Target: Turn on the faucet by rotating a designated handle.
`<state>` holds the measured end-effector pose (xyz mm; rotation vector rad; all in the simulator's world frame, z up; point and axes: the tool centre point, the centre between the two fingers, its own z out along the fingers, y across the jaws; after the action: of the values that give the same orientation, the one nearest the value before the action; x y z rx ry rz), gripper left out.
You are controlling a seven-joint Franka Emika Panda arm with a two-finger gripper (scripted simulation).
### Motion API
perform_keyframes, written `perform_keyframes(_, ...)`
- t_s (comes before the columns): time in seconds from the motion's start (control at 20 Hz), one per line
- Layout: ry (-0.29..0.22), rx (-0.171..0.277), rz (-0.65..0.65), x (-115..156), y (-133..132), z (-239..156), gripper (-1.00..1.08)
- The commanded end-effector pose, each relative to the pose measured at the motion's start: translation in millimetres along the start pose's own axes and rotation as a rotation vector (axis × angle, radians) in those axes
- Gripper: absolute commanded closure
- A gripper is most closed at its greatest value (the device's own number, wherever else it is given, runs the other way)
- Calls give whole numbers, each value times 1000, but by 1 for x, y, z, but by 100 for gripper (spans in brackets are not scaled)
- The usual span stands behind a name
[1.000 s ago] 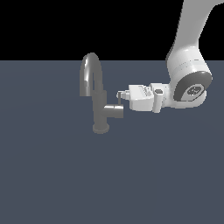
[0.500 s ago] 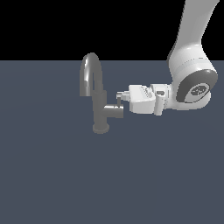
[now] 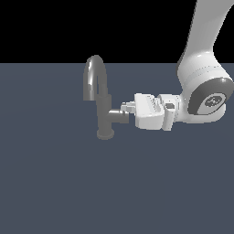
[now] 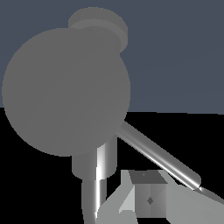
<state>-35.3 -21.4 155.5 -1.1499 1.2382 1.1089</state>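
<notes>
Grey handle (image 3: 118, 116) sits right at my jaws' tips, its thin lever (image 4: 159, 155) running alongside one finger (image 4: 146, 199) so I can push it round. Whether my jaws are apart or together, I cannot tell.

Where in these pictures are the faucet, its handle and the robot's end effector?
faucet (image 3: 101, 109): exterior view, upright column.
handle (image 3: 117, 116): exterior view, stubby side cylinder.
end effector (image 3: 125, 109): exterior view, fingertips at the handle's end.

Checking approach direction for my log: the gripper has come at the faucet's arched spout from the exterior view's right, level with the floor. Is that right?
Not the spout. In the exterior view the gripper is at the handle low on the faucet column, below the arch. It does reach in level from the exterior view's right.
</notes>
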Motion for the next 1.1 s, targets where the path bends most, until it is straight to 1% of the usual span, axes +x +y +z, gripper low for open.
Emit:
perform_keyframes(0.0, -3, -2, 28, 15, 20, -2, 108)
perform_keyframes(0.05, -3, -2, 28, 15, 20, -2, 108)
perform_keyframes(0.1, -2, -2, 2, 4, 7, 0, 108)
perform_keyframes(0.65, -3, -2, 27, 69, 31, -2, 108)
perform_keyframes(0.7, -3, -2, 27, 69, 31, -2, 108)
perform_keyframes(0.75, -10, -8, -10, 47, 19, 0, 108)
perform_keyframes(1.05, -8, -6, 2, 70, 12, 0, 108)
